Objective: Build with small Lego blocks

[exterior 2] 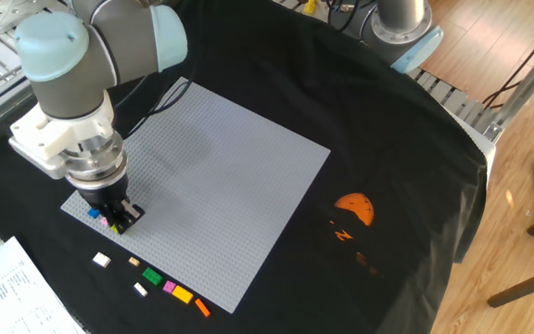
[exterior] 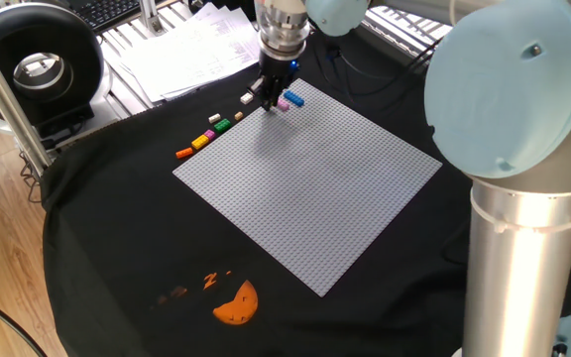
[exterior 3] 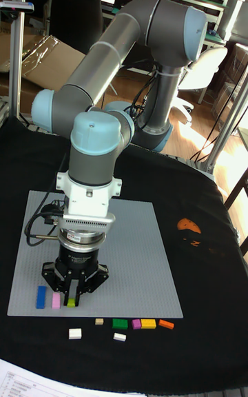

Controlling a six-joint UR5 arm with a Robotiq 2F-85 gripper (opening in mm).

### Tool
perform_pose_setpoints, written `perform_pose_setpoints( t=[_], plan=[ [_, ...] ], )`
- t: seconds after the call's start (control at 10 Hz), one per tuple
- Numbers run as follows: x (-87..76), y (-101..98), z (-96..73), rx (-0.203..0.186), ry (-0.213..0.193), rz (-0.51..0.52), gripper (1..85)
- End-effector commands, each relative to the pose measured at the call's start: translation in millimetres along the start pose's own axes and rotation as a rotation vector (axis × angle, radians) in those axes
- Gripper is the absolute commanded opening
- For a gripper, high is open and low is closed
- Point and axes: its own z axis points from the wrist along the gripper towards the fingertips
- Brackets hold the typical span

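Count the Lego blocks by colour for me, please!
White: 2
Pink: 2
Yellow: 2, one held in the gripper
Blue: 1
Tan: 1
Green: 1
Orange: 1
Total: 10

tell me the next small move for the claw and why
Probably a short straight push down, then open. The claw seems shut on a yellow-green brick over the near edge of the grey baseplate, right beside the pink brick and blue brick already standing there. Whether its studs have seated cannot be told.
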Motion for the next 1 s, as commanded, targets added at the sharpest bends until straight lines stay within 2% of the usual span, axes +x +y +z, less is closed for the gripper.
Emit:
perform_pose_setpoints(
  t=[0.0,0.2,0.4,0.5,0.7,0.8,0.9],
  plan=[
    [3.3,-4.2,6.0,-0.001,-0.007,-0.016,14.3],
    [1.8,-5.5,13.2,0.003,-0.014,-0.022,15.0],
    [2.7,-2.6,12.2,-0.005,-0.009,-0.024,15.7],
    [4.4,-1.3,7.4,-0.006,-0.003,-0.025,16.3],
    [13.9,0.9,-12.0,-0.016,0.038,-0.020,16.3],
    [13.1,3.3,-12.2,-0.033,0.044,-0.023,16.3],
    [11.7,3.9,-6.6,-0.034,0.038,-0.025,17.0]
  ],
)
